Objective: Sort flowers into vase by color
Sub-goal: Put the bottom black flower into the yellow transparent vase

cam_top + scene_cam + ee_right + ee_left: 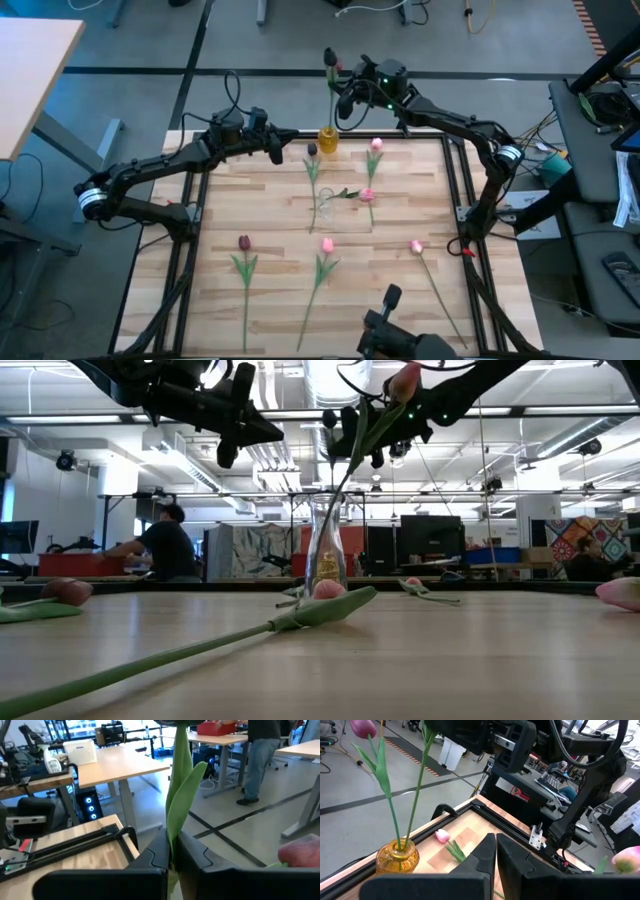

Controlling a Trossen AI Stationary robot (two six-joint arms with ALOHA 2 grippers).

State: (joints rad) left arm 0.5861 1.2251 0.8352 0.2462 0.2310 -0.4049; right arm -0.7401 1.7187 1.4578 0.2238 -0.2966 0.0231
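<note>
Right gripper (345,97) at far edge of table, above amber vase (328,141), fingers clamped on green stem of black tulip (329,58); stem foot in vase neck. Second stem also stands in amber vase. Left gripper (276,152) hovers just left of vase, fingers pressed together, holding nothing. Clear glass vase (324,207) mid-table, holding a leaning pink tulip. Loose tulips flat on wooden table (220,210): pink ones right and near, maroon tulip on tabletop (244,243) near left.

white spray bottle (53,761) on desk (120,767) | person (165,545) seated in background
</note>
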